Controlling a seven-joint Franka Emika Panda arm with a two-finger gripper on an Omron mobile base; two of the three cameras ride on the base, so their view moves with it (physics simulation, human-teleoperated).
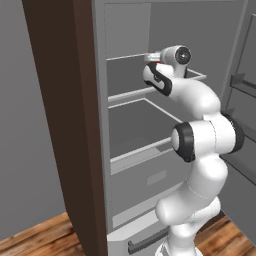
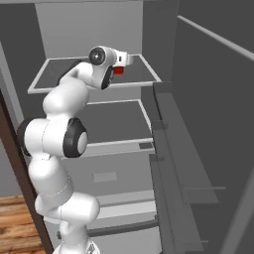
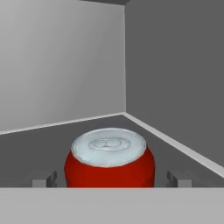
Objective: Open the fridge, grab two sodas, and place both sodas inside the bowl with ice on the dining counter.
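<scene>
The fridge [image 1: 102, 150] stands open, its grey shelves bare apart from one soda. That soda is a red can with a silver top [image 3: 109, 164], standing on the upper shelf [image 2: 59, 79] right of the middle, nearer the front than the back; a bit of its red [image 2: 118, 70] peeks out under my hand. My arm reaches into the upper compartment. My gripper [image 3: 112, 179] is open, with one fingertip [image 3: 45, 180] on the left side of the can and the other on the right, neither pressing on it. The can stands upright on the shelf.
The fridge door [image 2: 198, 129] is swung wide on the right, its door bins jutting inward. A dark brown cabinet panel [image 1: 55, 125] borders the fridge on the left. Below are a middle shelf [image 1: 140, 125], the lower drawer's handle [image 1: 147, 241] and wood floor [image 1: 35, 240].
</scene>
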